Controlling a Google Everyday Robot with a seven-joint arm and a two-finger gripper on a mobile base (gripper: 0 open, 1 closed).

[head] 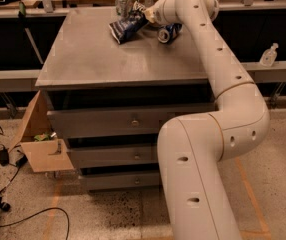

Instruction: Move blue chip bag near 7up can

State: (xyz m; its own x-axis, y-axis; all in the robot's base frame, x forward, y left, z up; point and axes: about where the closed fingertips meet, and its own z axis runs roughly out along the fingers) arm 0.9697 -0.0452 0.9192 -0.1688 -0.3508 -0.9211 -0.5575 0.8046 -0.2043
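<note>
the blue chip bag (pixel 127 28) lies on the bench (pixel 83 54) just in front of the 7up can (pixel 123 3). the end effector (pixel 143 15) meets the bag's end just right of that can; whether it is gripping cannot be told.

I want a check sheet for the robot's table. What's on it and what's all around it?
Surface: grey cabinet top, flat, with drawers below.
Job's things: chip bag lies crumpled at the back; 7up can stands upright just behind it.
Clutter: blue can on its side, right of the bag.
Grippers: gripper at the bag's right end, close to the 7up can.
Cables: black cables on the floor, left.
Surroundings: cardboard box beside the drawers; clear bottle on the right ledge.
</note>
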